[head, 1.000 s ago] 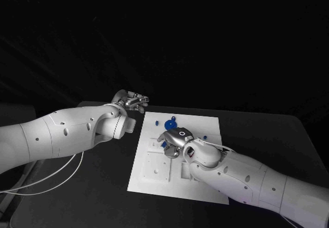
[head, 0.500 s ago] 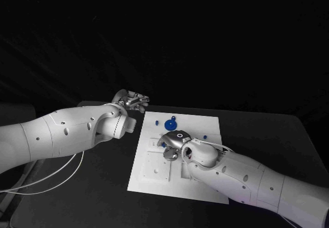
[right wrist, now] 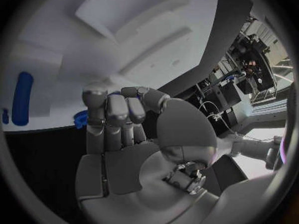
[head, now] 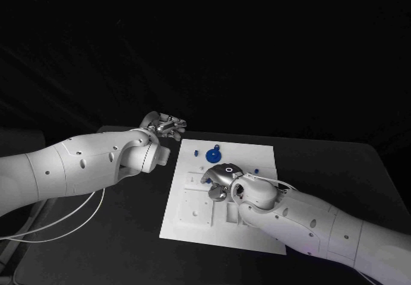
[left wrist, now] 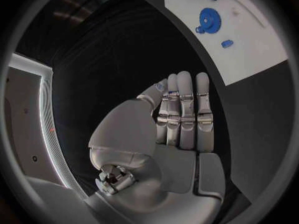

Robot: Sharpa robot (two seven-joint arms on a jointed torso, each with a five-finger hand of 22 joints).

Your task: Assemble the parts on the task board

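Note:
The white task board (head: 257, 155) lies in the middle of the table. A blue gear (head: 214, 155) stands near its far end, with small blue parts (head: 195, 154) beside it. My right hand (head: 223, 178) is low over the board's middle, its fingers curled down around a small blue part (head: 208, 179). That blue part (right wrist: 81, 118) peeks out by the fingertips (right wrist: 94, 95) in the right wrist view. A blue bar (right wrist: 23, 104) lies on the board nearby. My left hand (head: 164, 126) hovers off the board's far left corner. Its fingers (left wrist: 186, 109) are straight, side by side, and hold nothing.
The board has raised blocks and recessed slots (head: 199, 208) on its near half. Black table (head: 334, 172) surrounds the board on all sides. The left wrist view shows the blue gear (left wrist: 207, 20) and a small blue part (left wrist: 227, 43) on the board.
My right hand has shifted slightly toward the near side and lowered over the board's middle, the blue part staying at its fingertips. The left arm has not moved.

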